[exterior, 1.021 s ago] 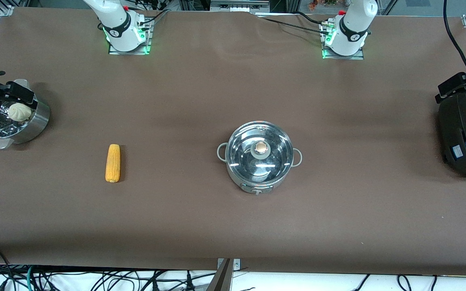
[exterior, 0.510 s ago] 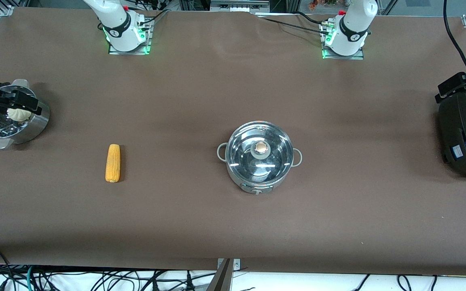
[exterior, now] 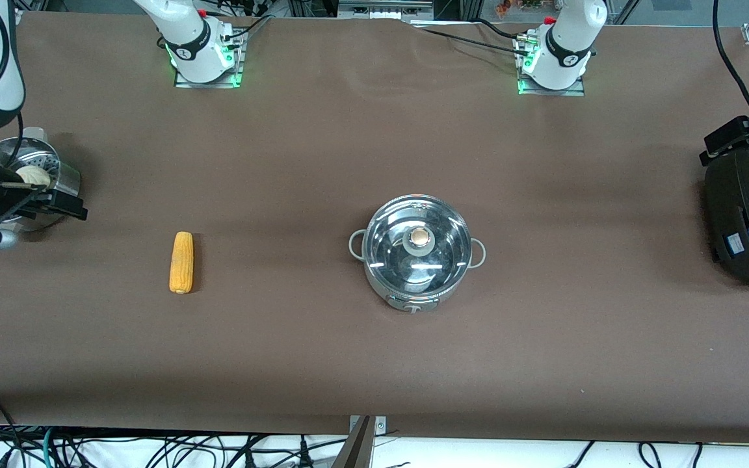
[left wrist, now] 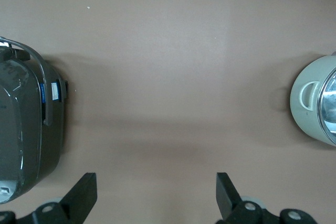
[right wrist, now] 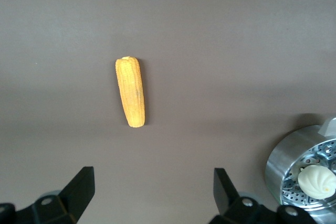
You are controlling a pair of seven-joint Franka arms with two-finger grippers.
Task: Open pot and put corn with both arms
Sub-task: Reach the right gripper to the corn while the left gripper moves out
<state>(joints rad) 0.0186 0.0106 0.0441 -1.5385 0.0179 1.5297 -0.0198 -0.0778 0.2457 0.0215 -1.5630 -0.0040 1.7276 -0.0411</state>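
The steel pot [exterior: 417, 276] stands mid-table with its glass lid [exterior: 387, 244] on and the tan knob [exterior: 419, 238] on top. One grey side handle [left wrist: 307, 103] of the pot shows in the left wrist view. The corn [exterior: 181, 262] lies on the mat toward the right arm's end; it also shows in the right wrist view [right wrist: 130, 92]. My right gripper [exterior: 46, 198] [right wrist: 152, 192] is open and empty, over the edge of the steamer pot, short of the corn. My left gripper [left wrist: 156, 195] is open and empty, over bare mat between the pot and the black cooker.
The steel steamer pot [exterior: 65, 175] with a white bun [exterior: 33, 174] stands at the right arm's end of the table. The large black cooker [exterior: 748, 214] stands at the left arm's end and also shows in the left wrist view [left wrist: 26, 135].
My right gripper has moved across the steamer pot, lower in the front view and a little toward the corn. The pot, the corn and the left arm have not moved.
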